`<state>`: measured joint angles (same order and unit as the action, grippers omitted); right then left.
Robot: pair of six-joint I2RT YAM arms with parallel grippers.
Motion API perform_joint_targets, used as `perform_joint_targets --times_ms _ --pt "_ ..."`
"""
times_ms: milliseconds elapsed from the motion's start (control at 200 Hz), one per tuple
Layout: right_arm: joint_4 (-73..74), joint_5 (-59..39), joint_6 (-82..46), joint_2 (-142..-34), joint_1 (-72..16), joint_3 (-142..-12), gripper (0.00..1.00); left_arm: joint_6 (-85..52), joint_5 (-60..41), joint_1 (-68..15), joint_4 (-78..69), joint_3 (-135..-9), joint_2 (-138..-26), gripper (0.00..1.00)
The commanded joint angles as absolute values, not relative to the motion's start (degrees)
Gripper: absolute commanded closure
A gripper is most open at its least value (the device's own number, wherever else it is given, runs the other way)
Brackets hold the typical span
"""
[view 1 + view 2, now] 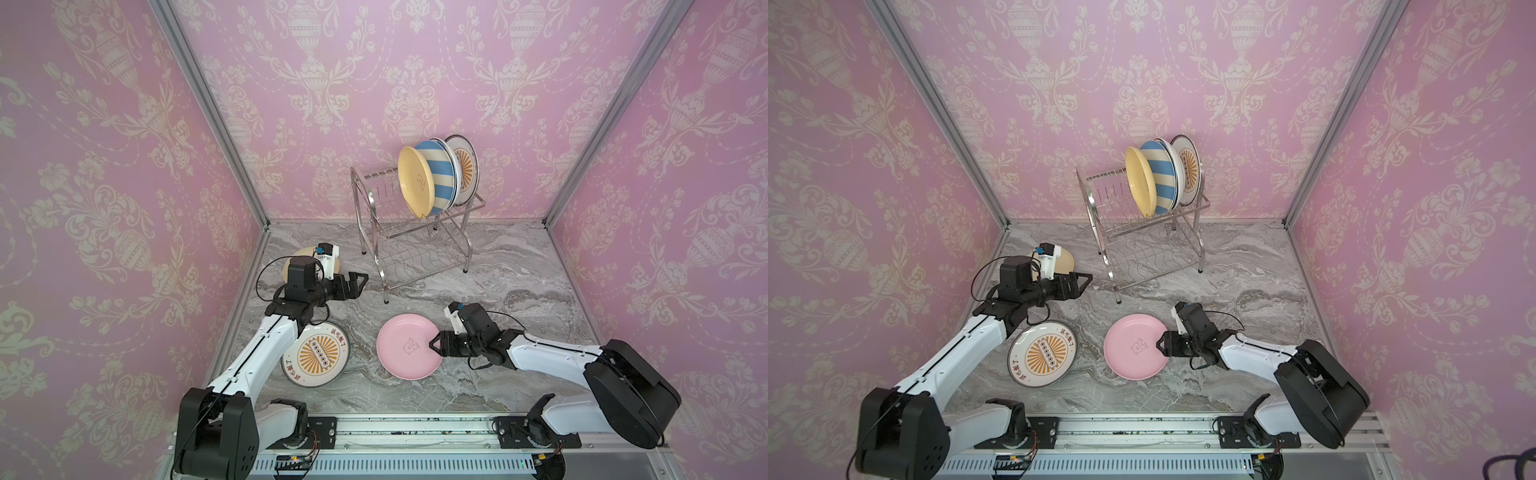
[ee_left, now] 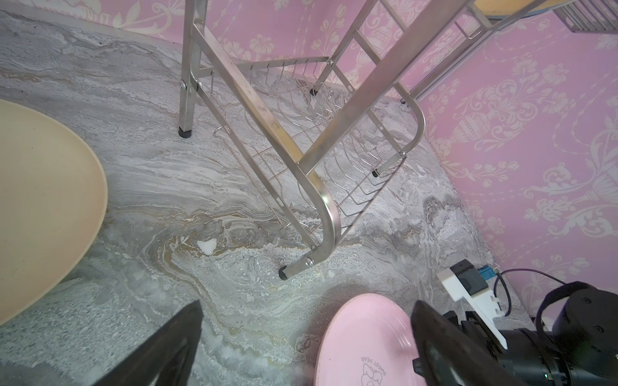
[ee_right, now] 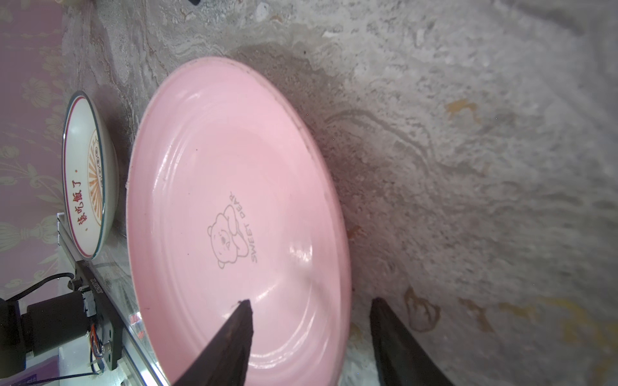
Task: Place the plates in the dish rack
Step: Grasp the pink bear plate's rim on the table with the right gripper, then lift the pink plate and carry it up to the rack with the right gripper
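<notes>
A pink plate (image 1: 405,347) (image 3: 234,200) lies on the marble table in both top views. My right gripper (image 1: 433,343) (image 3: 311,300) is open and straddles its right rim, one finger over the plate's inside and the other outside the rim. My left gripper (image 1: 360,284) (image 2: 306,305) hangs open and empty left of the dish rack (image 1: 357,199) (image 2: 254,100). The rack's top shelf holds a yellow plate (image 1: 415,183), a blue-striped plate (image 1: 440,174) and a sunburst plate (image 1: 465,166). A second sunburst plate (image 1: 318,355) and a cream plate (image 2: 43,200) lie on the table.
The rack's lower wire shelf (image 1: 415,257) holds nothing. Pink patterned walls (image 1: 124,208) close in the table on three sides. The cream plate is partly hidden under the left wrist in both top views. A metal rail (image 1: 415,432) runs along the front edge.
</notes>
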<state>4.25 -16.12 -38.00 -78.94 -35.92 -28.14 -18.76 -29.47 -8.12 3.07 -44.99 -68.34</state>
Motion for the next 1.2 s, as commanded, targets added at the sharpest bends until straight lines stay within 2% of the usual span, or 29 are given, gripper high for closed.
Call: perform_joint_targets --times_ms 0,180,220,395,520,1001,1196 --pt "3.84 -15.64 -38.26 -79.33 -36.32 -26.8 0.43 -17.33 -29.45 -8.68 3.69 -46.85 -68.07 0.01" --pt "3.57 -14.19 -38.58 -79.31 -36.33 -26.21 0.53 -16.54 -29.14 -8.66 4.53 -46.85 -67.5 0.01" --pt "2.78 -13.38 -38.74 -79.49 -36.3 -26.52 0.59 -16.36 -29.04 -8.65 4.61 -47.0 -67.56 0.01" --pt "0.23 -12.05 -38.59 -80.42 -37.05 -28.3 0.62 -15.91 -28.93 -8.62 4.49 -47.99 -67.9 0.01" --pt "-1.9 -10.33 -38.69 -80.33 -37.34 -29.25 0.7 -15.58 -28.48 -8.62 4.69 -48.16 -67.59 0.01" --pt "-13.5 -1.98 -41.58 -73.0 -38.14 -33.75 1.0 -14.79 -28.52 -8.7 4.31 -49.39 -68.71 0.01" --pt "-23.97 2.5 -39.41 -66.19 -38.31 -39.55 1.0 -14.43 -28.14 -8.78 4.13 -50.67 -68.67 0.01"
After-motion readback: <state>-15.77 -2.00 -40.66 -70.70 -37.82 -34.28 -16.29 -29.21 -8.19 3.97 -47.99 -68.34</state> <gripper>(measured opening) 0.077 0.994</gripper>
